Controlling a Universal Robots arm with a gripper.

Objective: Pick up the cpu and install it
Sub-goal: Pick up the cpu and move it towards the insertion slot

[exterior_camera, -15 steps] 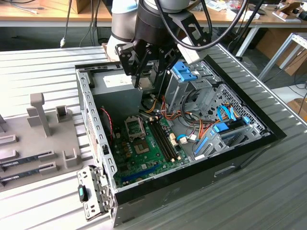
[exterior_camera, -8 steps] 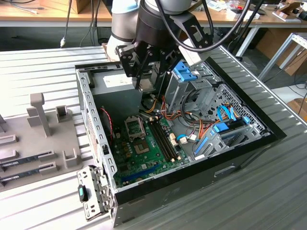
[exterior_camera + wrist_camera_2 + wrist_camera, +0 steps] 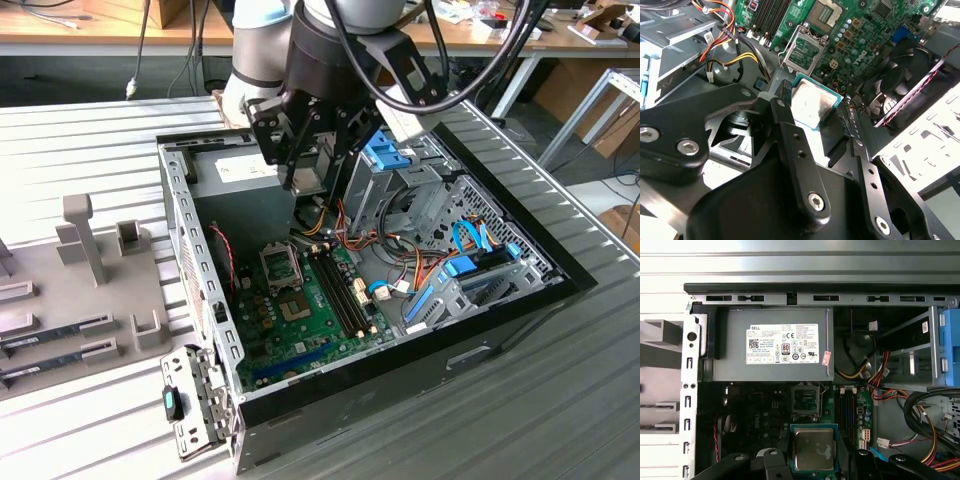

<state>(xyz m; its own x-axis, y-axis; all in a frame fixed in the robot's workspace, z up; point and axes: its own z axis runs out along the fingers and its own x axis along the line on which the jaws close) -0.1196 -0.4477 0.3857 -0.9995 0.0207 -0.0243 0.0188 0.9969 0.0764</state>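
The cpu (image 3: 810,100), a square silver chip with a green rim, sits flat between my gripper's black fingers (image 3: 785,107), and my gripper (image 3: 816,106) is shut on its two opposite edges. In the first wrist view the cpu (image 3: 813,447) hangs above the green motherboard (image 3: 765,410), just short of the empty metal-framed socket (image 3: 805,400). The exterior view has my gripper (image 3: 312,175) inside the open computer case (image 3: 200,260), high above the socket (image 3: 293,303) and near the power supply.
A grey power supply (image 3: 772,347) lies against the case's far wall. Memory slots (image 3: 340,290), coloured cables (image 3: 400,265), a black fan (image 3: 895,82) and a blue-tabbed drive cage (image 3: 410,175) surround the socket. A grey fixture tray (image 3: 80,290) stands at the exterior view's left.
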